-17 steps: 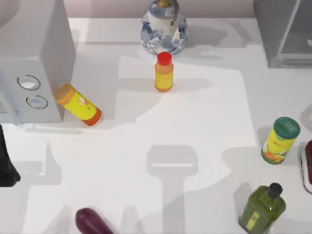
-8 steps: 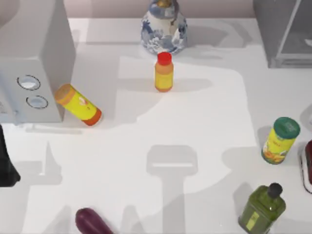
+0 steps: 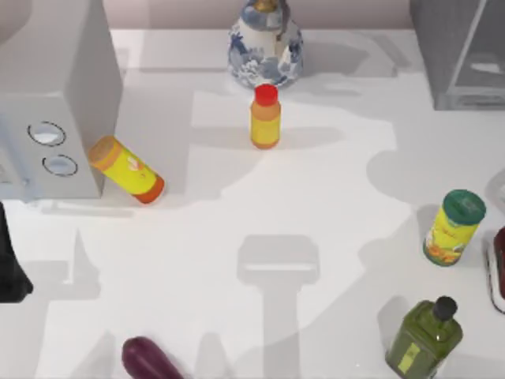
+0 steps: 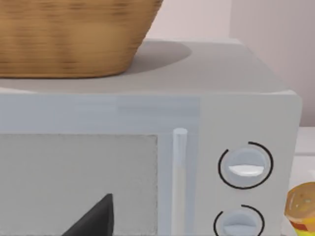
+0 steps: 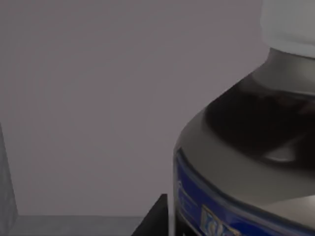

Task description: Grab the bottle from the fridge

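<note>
Inside fridge (image 3: 461,55), bottle (image 5: 246,147) upright, white cap uppermost; right end effector grip state unclear.

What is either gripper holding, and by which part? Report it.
It cannot be told. The right wrist view shows the bottle very close inside the fridge, with one dark fingertip beside it, but no grip is visible. The left wrist view faces the microwave.

The white desk (image 3: 316,197) holds a grey box with two dials (image 3: 47,95), a blue-white vase (image 3: 266,43), a red-capped bottle (image 3: 265,118), a yellow can lying down (image 3: 126,170), a green-lidded can (image 3: 454,227), an olive bottle (image 3: 422,338), a purple eggplant (image 3: 150,359) and the fridge (image 3: 461,51).
</note>
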`<state>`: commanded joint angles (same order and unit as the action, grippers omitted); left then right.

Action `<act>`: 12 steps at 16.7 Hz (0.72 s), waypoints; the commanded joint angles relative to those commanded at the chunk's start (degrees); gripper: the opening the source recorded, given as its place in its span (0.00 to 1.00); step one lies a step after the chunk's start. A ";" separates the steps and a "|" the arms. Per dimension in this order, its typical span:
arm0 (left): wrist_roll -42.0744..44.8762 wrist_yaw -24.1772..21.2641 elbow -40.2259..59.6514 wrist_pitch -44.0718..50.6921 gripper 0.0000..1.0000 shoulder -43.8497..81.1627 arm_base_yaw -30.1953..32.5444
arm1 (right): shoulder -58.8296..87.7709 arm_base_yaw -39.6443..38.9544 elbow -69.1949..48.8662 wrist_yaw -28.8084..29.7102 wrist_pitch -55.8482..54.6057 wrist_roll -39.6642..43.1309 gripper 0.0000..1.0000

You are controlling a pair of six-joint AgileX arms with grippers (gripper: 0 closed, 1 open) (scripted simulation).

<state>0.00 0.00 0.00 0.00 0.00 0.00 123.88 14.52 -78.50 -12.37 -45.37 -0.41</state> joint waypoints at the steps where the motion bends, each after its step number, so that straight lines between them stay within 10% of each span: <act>1: 0.00 0.00 0.00 0.00 1.00 0.00 0.00 | 0.00 0.00 0.00 0.00 0.00 0.00 0.00; 12: 0.00 0.00 0.00 0.00 1.00 0.00 0.00 | -13.18 2.22 22.28 -2.82 -7.28 -0.14 0.00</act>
<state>0.00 0.00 0.00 0.00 0.00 0.00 110.71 16.73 -56.23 -15.19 -52.65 -0.54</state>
